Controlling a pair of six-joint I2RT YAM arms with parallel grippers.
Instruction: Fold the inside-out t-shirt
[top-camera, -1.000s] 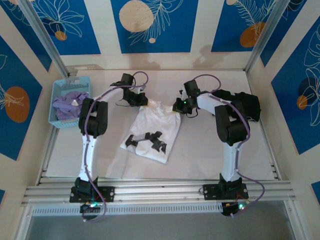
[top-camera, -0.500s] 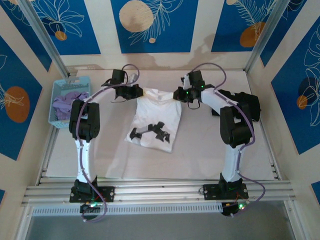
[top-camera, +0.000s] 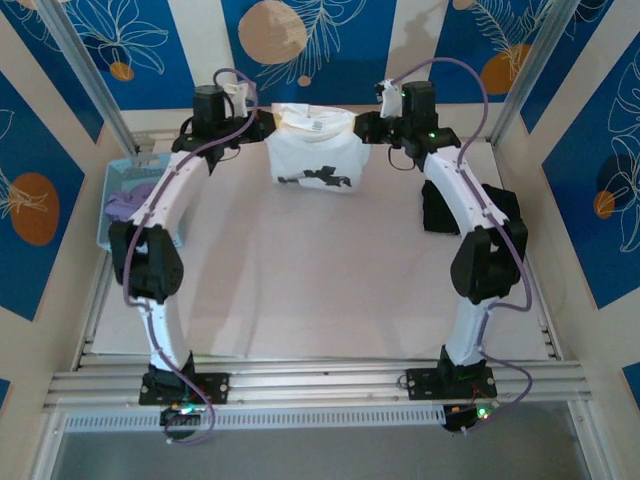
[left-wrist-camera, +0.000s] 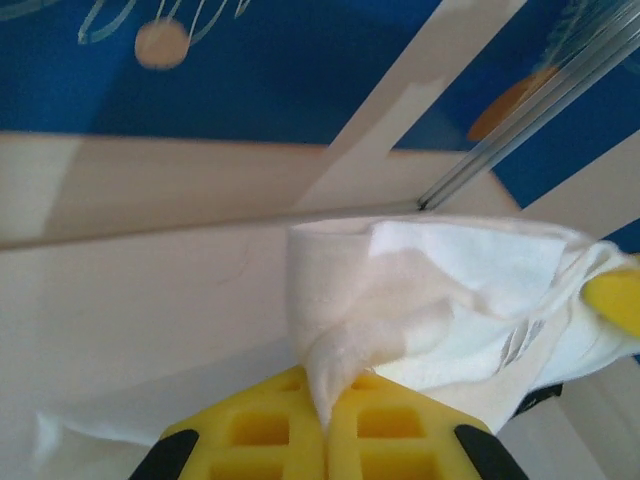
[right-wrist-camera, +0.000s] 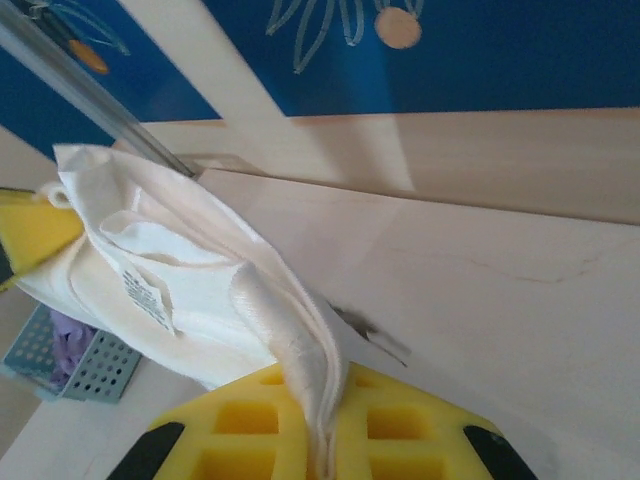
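Both jaws are clamped on the shirt (top-camera: 312, 160): the left gripper (top-camera: 264, 126) at its top left corner, the right gripper (top-camera: 363, 128) at its top right; it hangs between them.

Blue floral wall panels (top-camera: 308, 50), beige tabletop (top-camera: 320, 270), aluminium frame (top-camera: 320, 382)

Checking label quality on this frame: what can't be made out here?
Top view: dark print on the t-shirt, too small to read.
Right wrist view: label text, blurred.
Top view: part of the basket and purple garment, behind the left arm.
Left wrist view: cloth depth between the left fingers, cut off by the bottom edge.
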